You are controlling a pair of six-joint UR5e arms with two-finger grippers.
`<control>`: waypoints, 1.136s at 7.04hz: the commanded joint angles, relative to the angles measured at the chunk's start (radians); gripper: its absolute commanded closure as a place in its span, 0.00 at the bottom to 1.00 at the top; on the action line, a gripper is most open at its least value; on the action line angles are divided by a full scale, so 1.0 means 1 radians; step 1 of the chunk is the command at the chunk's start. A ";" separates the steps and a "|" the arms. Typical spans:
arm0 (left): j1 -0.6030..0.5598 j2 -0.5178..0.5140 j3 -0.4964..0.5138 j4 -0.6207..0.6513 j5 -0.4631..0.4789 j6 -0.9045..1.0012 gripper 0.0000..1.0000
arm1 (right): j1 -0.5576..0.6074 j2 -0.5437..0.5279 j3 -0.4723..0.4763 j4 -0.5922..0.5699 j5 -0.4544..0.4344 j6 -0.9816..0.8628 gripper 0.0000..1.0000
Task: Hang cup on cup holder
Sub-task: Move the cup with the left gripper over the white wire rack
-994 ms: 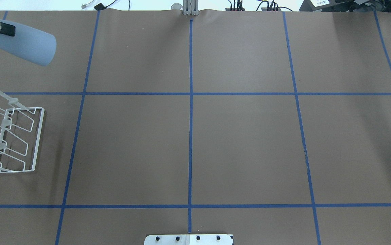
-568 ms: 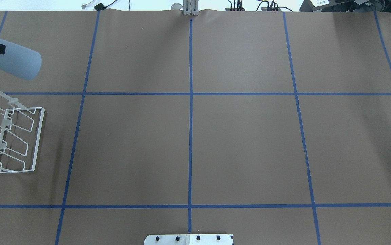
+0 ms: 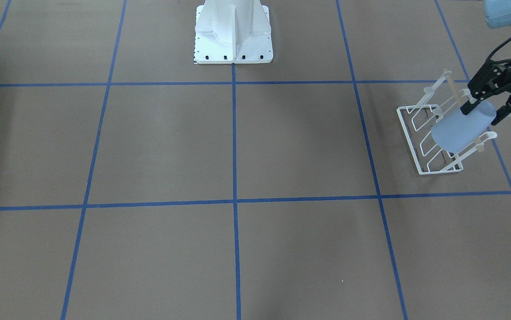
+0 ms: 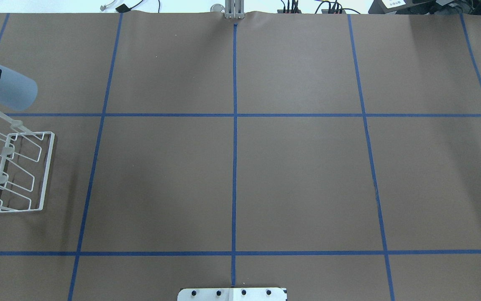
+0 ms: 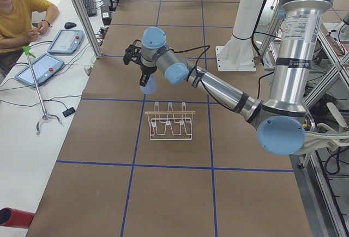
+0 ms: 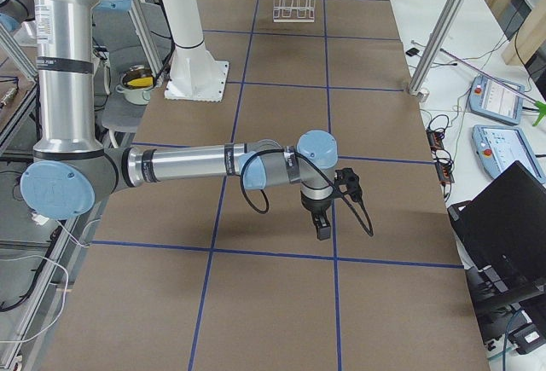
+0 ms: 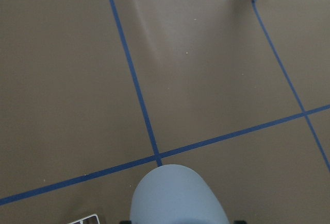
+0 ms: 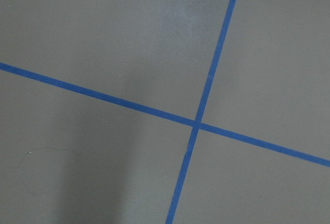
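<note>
The left hand (image 3: pixel 482 113) is clenched on one end of the cup (image 3: pixel 457 131) and holds it tilted in the air, the closed end pointing down and away from the hand. The cup hangs just past the end of the rack (image 3: pixel 409 140) farthest from the robot, above its prongs and not touching them. The rack stands on the counter (image 4: pixel 299 175) beside a blue tape line (image 4: pixel 94 167); the right hand (image 6: pixel 322 228) hovers low over the counter well apart — released or clenched, I cannot tell.
</note>
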 commanded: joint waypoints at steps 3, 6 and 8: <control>0.084 0.023 -0.087 0.248 0.164 0.093 1.00 | 0.036 -0.017 0.005 -0.009 0.005 0.000 0.00; 0.129 0.023 -0.075 0.244 0.161 0.082 1.00 | 0.036 -0.017 0.005 -0.007 0.005 0.000 0.00; 0.137 0.020 -0.064 0.241 0.164 0.093 1.00 | 0.036 -0.017 0.005 -0.007 0.005 0.003 0.00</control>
